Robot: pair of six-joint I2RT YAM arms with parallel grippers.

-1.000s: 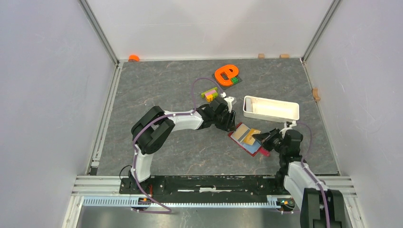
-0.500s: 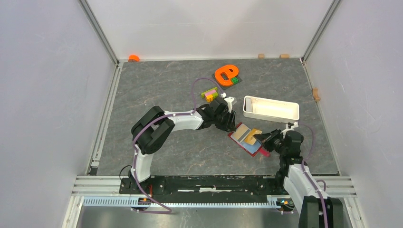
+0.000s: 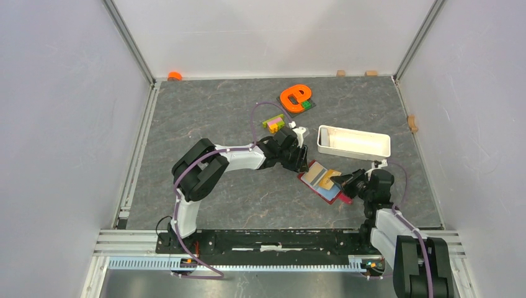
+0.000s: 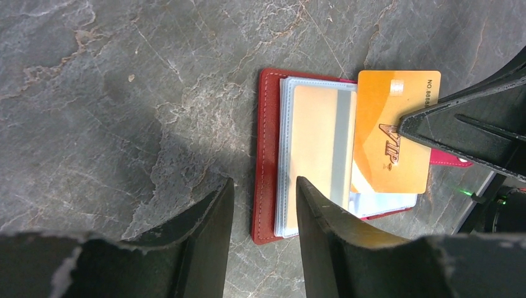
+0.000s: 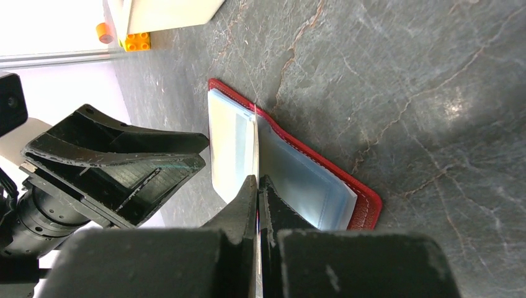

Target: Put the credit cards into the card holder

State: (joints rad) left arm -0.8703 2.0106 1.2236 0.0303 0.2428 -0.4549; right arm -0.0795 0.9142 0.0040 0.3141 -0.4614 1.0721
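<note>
Credit cards (image 3: pixel 317 173) lie on the open card holder (image 4: pixel 265 155), which rests on the bench just on the near side of the white tray (image 3: pixel 353 141), off its left half. A tan card (image 4: pixel 319 146) with a grey stripe sits in a clear sleeve. An orange VIP card (image 4: pixel 391 136) lies face up beside it over the pale-blue sleeves.

The right gripper (image 5: pixel 258 181) has its fingers pinched shut on the orange VIP card's outer edge, and they hide part of that card and of the red snap tab (image 4: pixel 450 160). The left gripper (image 4: pixel 263 185) hovers over the holder's end nearest the tray's left corner, fingers apart with nothing between them.

Left of the tray stand stacked toy bricks (image 3: pixel 273 123). Beyond its left end an orange letter e (image 3: pixel 294 96) lies on a dark plate with a green brick (image 3: pixel 306 104). Small wooden blocks (image 3: pixel 340 72) sit farther beyond the tray at the foot of the back wall. An orange cap (image 3: pixel 175 76) lies far to the tray's left in the corner.

The bench (image 3: pixel 217 112) is dark grey and veined like stone, enclosed by plain white walls (image 3: pixel 267 31).

The holder's long axis runs diagonally from beside the tray's left corner toward the near right, with the snap tab at the end away from the tray. Both cards lie across that axis, parallel to each other.
</note>
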